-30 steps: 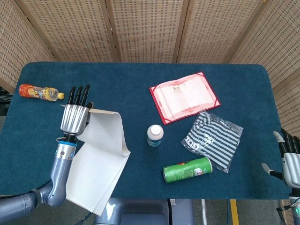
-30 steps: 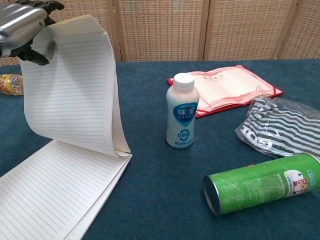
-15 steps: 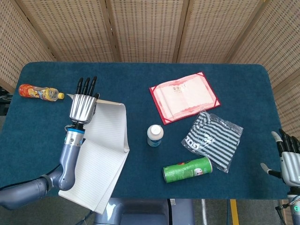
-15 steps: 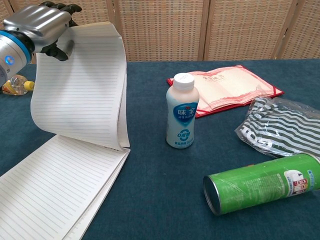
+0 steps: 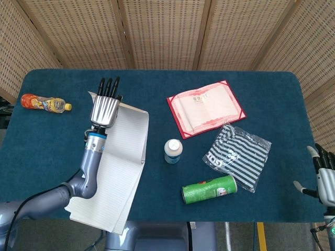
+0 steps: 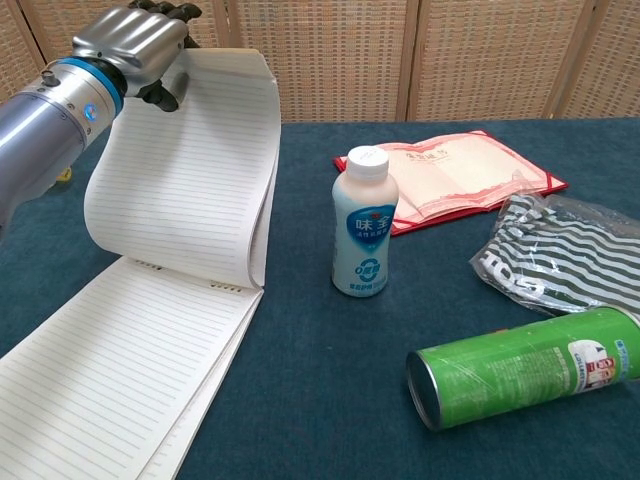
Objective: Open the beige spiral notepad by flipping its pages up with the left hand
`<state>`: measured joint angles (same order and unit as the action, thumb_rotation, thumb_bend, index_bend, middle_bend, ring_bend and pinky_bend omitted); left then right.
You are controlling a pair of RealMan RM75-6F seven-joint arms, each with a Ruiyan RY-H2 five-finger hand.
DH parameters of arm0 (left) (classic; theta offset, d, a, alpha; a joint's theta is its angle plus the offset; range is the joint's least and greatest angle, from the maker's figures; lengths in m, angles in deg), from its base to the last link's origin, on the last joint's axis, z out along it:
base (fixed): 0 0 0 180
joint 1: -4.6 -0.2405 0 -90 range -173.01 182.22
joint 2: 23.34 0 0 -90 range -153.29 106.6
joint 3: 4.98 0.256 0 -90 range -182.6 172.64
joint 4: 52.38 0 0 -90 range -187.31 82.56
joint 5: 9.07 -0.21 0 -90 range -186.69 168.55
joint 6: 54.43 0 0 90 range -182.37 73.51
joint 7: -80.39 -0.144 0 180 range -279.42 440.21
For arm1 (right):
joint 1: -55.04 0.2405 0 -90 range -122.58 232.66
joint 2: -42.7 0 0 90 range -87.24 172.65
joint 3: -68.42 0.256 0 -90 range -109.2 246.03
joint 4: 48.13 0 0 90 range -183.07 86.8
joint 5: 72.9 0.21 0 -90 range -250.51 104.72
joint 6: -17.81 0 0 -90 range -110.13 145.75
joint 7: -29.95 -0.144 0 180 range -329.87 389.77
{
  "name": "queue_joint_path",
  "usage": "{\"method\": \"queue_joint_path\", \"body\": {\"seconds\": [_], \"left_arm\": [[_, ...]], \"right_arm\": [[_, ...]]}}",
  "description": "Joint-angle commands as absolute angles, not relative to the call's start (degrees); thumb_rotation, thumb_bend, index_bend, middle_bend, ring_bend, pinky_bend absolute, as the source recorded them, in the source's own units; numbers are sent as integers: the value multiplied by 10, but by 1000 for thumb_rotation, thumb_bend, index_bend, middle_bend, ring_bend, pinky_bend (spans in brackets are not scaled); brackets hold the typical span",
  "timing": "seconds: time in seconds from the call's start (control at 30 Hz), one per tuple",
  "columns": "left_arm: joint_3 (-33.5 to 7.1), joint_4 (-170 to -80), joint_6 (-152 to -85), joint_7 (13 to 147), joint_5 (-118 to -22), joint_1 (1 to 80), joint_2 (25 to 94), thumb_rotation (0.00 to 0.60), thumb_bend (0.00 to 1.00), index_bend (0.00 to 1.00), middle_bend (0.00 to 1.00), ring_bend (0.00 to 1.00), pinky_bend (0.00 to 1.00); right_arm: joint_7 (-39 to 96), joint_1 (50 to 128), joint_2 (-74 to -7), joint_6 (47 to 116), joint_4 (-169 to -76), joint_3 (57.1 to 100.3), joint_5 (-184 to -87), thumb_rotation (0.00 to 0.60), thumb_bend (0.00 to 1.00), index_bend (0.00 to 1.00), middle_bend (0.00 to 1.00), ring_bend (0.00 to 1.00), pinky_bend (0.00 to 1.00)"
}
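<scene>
Dark blue cloth covered the bench [image 5: 47,141], and woven cane screens [image 5: 162,31] were seen behind it. Nearest the robot, the beige spiral notepad [image 6: 130,370] lay open at the left front edge of the bench, its lower lined page flat and overhanging the near edge in the head view. A sheaf of its pages [image 6: 195,170] was raised in a curve from the binding, and the top edge of that sheaf was held up by the left robot hand [image 5: 104,104], whose dark fingers [image 5: 108,87] were extended over the far edge of the paper while the thumb was tucked beneath it in the chest view. At the right front corner, the right robot hand [image 5: 324,175] was seen beside the bench edge, released, its fingers apart and nothing in them. To the right of the notepad, a green cylindrical can [image 6: 520,368] was lying on its side, its open end turned toward the notepad. Farther back, a white bottle [image 6: 364,222] was standing upright near the middle of the bench. A clear bag of striped fabric [image 5: 238,156] was lying just behind and right of the can. Beyond the bottle, a red-bordered certificate folder [image 5: 205,107] was spread open. At the far left, well apart from the rest, an orange drink bottle [image 5: 44,103] was lying on its side.
</scene>
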<state>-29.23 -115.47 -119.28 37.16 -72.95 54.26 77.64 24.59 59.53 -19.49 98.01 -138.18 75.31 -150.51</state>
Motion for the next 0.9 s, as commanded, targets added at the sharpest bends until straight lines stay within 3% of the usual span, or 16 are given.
{"method": "queue_joint_path", "body": {"seconds": [0.03,0.27,0.37,0.9], "left_arm": [[-283,-1114,-1194,372,-731,562,803,600,489,534,0,0,0],[-266,-1077,-1210,371,-737,567,825,600,384,120,0,0,0],[-264,-1069,-1226,369,-739,565,829,600,360,15,0,0,0],[-250,-1137,-1261,398,-748,532,791,600,340,0,0,0,0]], "right_arm": [[238,596,-195,978,-1377,755,-1503,600,207,27,0,0,0],[232,595,-195,981,-1376,755,-1507,600,206,27,0,0,0],[232,595,-195,983,-1378,754,-1508,600,208,27,0,0,0],[237,595,-193,982,-1380,752,-1511,600,208,27,0,0,0]]}}
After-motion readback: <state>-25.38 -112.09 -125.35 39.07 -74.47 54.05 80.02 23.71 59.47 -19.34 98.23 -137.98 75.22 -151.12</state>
